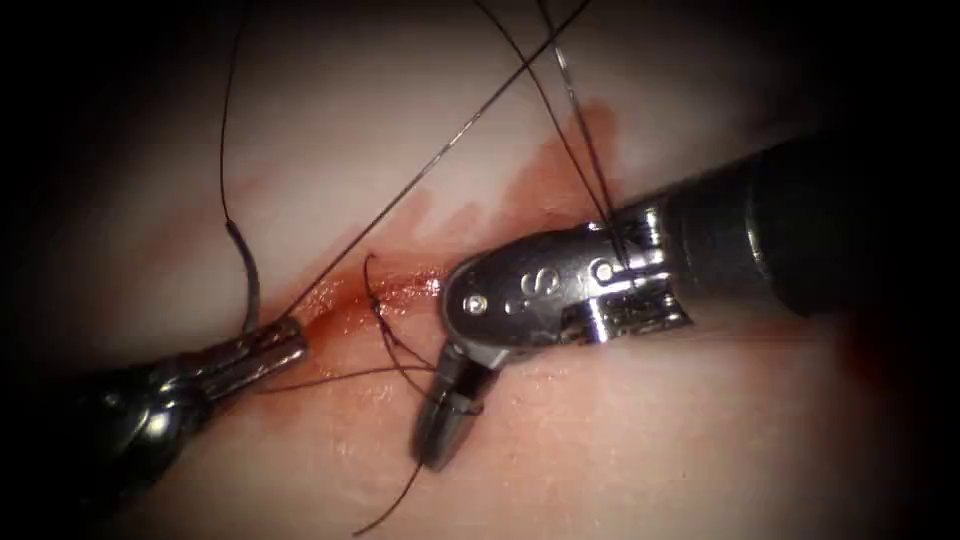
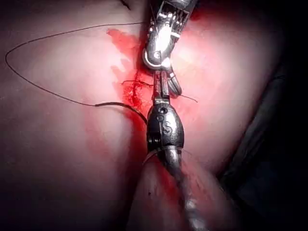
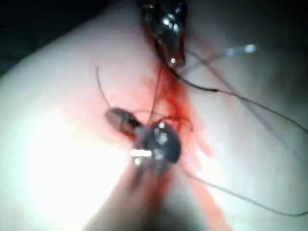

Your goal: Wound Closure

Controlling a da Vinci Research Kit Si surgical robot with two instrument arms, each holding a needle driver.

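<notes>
The left tool [image 1: 285, 345] comes in from the lower left, its jaws shut on the curved needle [image 1: 246, 275] near the pointed end. The needle is out of the tissue on the left side of the cut [image 1: 345, 300], with its tail up and thread [image 1: 224, 130] trailing from it. The right tool [image 1: 440, 445] points down just right of the cut, shut on a short thread tail [image 1: 390, 505]. Strands of thread [image 1: 590, 180] cross its wrist. A stitch with short ends [image 1: 375, 300] sits in the cut. The needle [image 2: 127, 107] reaches the left tool [image 2: 161, 94].
Red fluid [image 1: 550, 170] stains the tissue [image 1: 650, 440] along the cut and toward the upper right. A taut thread [image 1: 440, 150] runs from the cut's left end up to the right. A long thread loop [image 2: 29, 77] lies on the tissue.
</notes>
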